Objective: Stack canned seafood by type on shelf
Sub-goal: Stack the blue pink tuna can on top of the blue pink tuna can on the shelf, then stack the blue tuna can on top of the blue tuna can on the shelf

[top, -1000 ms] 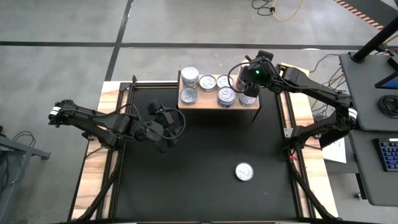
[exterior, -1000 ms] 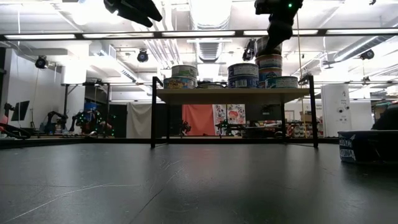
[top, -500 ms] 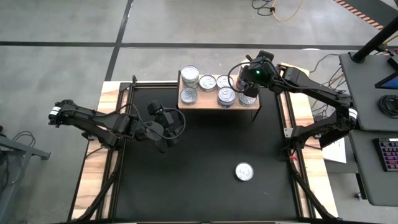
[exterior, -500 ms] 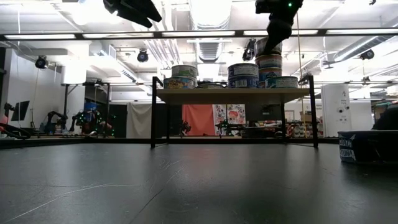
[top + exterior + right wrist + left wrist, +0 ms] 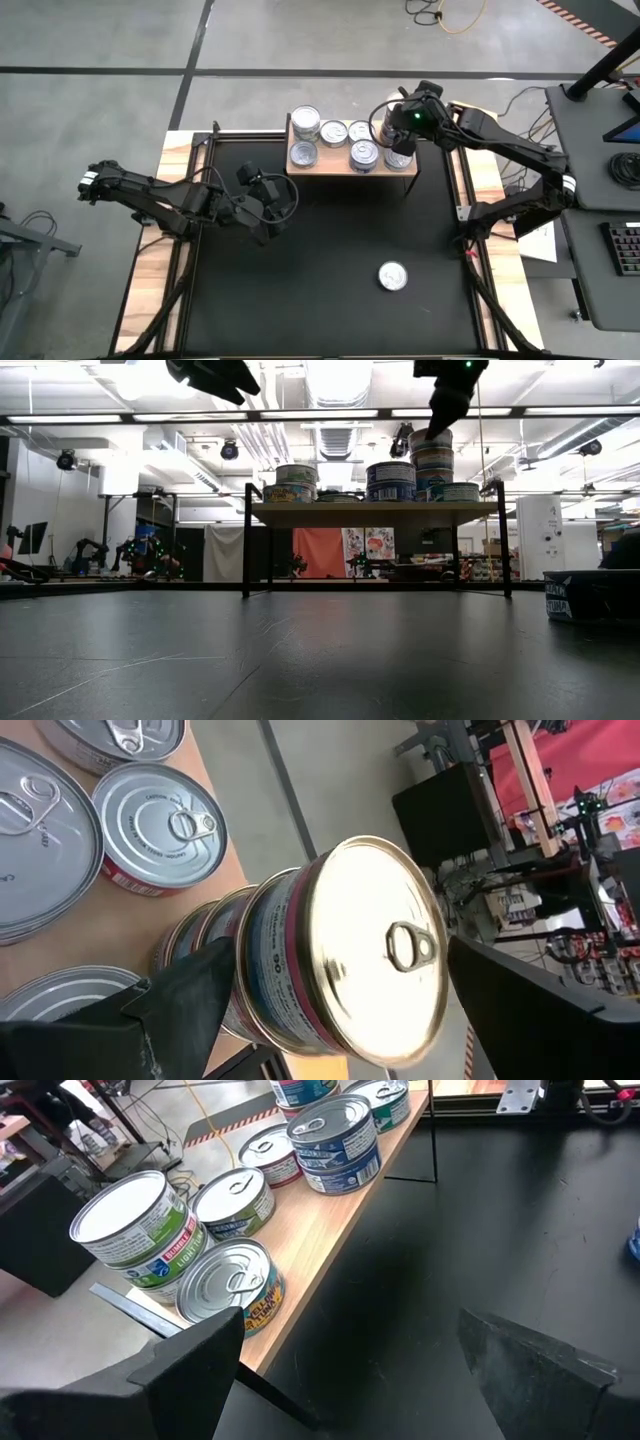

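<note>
From the left of the high view, the left gripper point(image 5: 268, 205) hangs over the black tabletop with its dark fingers spread and nothing between them. The light natural-wood shelf on dark legs point(image 5: 337, 165) lies at about one o'clock from it, just past the pincer's reach.

On that board, going rightward, sit short round tins of bright ribbed metal with pull rings and printed paper bands: a two-high stack of silver-topped tins point(image 5: 306, 122) at the board's ten o'clock corner, a single silver-topped tin point(image 5: 303, 153) at eight o'clock, two more singles in the middle, and a raised silver-topped pair point(image 5: 364, 155) at five o'clock.

The right gripper point(image 5: 398, 125) hovers over the shelf's three o'clock end, above a tall stack capped by a gold-topped, red-banded tin point(image 5: 345, 955). Its fingers stand wide on either side of that tin; whether they touch its wall I cannot tell, but they look clear of it, so I judge it released.

One round silver-topped tin point(image 5: 392, 276) lies alone on the tabletop, well apart from the shelf, at about six o'clock from the right gripper and four o'clock from the left one. It stands with its axis upright, lid up, so a descent from above across its round wall should suit. Both arms look similarly far; the right seems marginally better placed.
</note>
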You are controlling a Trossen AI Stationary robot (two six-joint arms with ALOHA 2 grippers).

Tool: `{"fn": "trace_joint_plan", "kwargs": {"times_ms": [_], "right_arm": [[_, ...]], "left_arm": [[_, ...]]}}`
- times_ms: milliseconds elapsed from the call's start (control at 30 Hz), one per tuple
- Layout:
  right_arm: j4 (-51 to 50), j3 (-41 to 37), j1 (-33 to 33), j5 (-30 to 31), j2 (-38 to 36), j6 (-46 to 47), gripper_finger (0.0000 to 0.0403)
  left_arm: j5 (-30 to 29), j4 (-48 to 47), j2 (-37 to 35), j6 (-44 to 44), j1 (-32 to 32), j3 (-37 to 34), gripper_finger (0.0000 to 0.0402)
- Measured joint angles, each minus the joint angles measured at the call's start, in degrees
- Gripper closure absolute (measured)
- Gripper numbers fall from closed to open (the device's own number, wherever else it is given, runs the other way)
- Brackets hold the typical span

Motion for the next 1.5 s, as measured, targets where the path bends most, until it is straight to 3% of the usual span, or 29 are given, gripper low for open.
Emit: {"fn": "trace_joint_plan", "kwargs": {"times_ms": [233, 400, 500, 667, 900, 1200, 1500], "right_arm": [[-0.3, 0.0, 3.2, 0.0, -3.3, 3.8, 0.0048], [-1.8, 0.0, 7.3, -0.2, -6.8, 11.6, 0.0049], [-3.9, 0.0, 10.6, -3.8, -8.3, 18.2, 0.0049], [-6.6, -0.1, 18.3, -10.9, -9.3, 28.4, 0.0055], [-6.6, -1.8, 33.2, -11.6, -9.1, 39.4, 0.0075], [-6.2, -9.7, 48.4, -11.6, -9.1, 56.2, 0.0097], [-6.1, -20.2, 56.9, -11.8, -9.1, 72.7, 0.0118]], "left_arm": [[3.2, 0.5, 0.4, -1.4, 0.0, 0.0, 0.0051], [9.0, 4.0, 1.2, -3.4, -1.1, 0.0, 0.0051], [9.5, 4.9, 2.4, -3.4, -2.5, -0.1, 0.0051], [9.4, 7.6, 5.3, -4.0, -4.2, -0.1, 0.0051], [9.2, 10.3, 9.5, -4.4, -6.0, 0.0, 0.0051], [9.8, 12.7, 12.6, -6.5, -8.3, 0.0, 0.0051], [12.3, 17.0, 16.9, -8.6, -9.6, 0.0, 0.0051]]}}
